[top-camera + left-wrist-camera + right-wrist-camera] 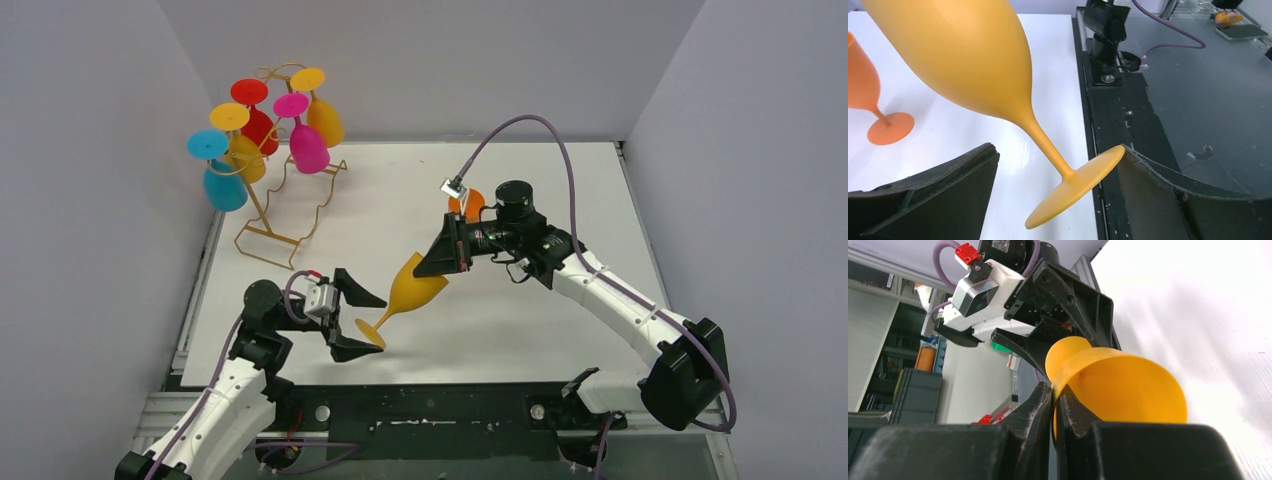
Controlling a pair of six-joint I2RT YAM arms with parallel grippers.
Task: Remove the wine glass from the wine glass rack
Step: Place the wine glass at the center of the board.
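Right end effector (443, 266) pinches matte amber wine glass (415, 285) by rim; left end effector (376, 322), wide, should withdraw clear of foot (1075, 187)

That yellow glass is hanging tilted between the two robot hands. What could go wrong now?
Only the right hand pinches the yellow glass, at its rim; the left hand stands open around the foot, so the glass might slip and fall to the table. The orange glass close behind the right hand could get knocked over.
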